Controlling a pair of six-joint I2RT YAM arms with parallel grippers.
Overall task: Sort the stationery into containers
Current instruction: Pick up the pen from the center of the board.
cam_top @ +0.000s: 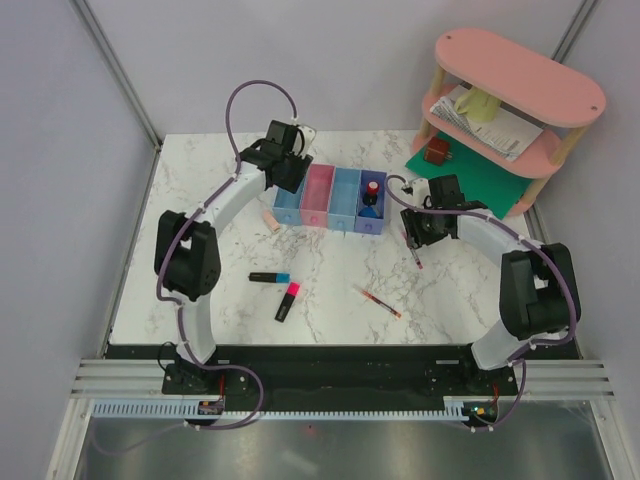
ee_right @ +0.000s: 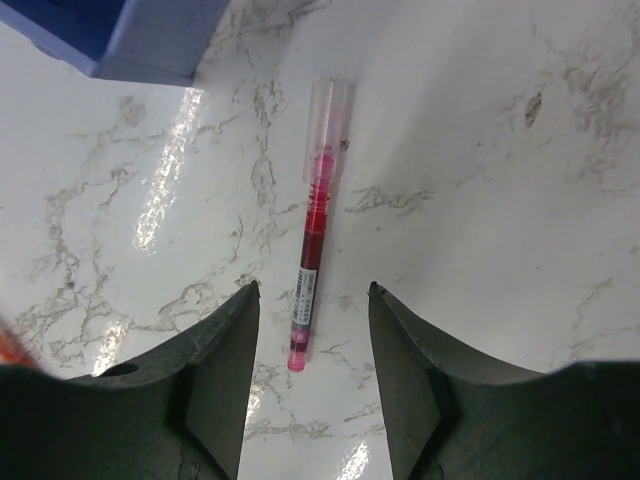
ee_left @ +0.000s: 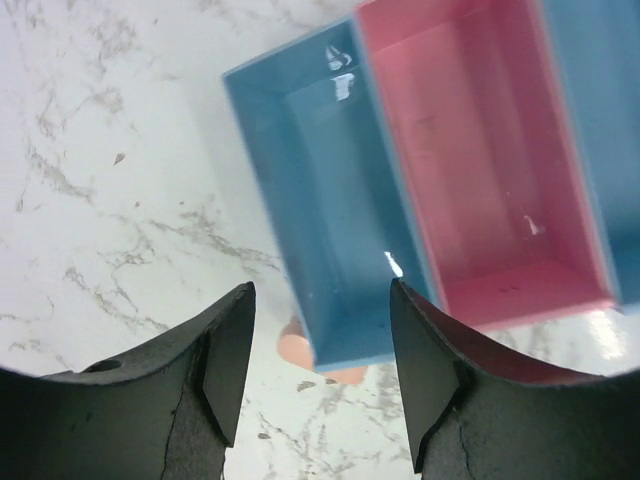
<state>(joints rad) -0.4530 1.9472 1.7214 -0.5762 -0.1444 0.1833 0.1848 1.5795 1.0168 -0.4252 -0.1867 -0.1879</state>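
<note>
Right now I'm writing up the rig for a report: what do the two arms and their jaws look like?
Both the left arm and right arm have curved white links between bulky black joint housings. A thin purple cable loops along each. The jaws are matte black, broad and curved, tapering to blunt tips.

Loose stationery (cam_top: 288,302) near four joined bins (cam_top: 317,195)

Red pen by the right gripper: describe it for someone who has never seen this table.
Find the row of four bins mid-table, then its purple-blue end bin. Just beyond that end, a thin red pen lies below the open right gripper. The orange pen lies well away from the bins, nearer the arm bases.
</note>
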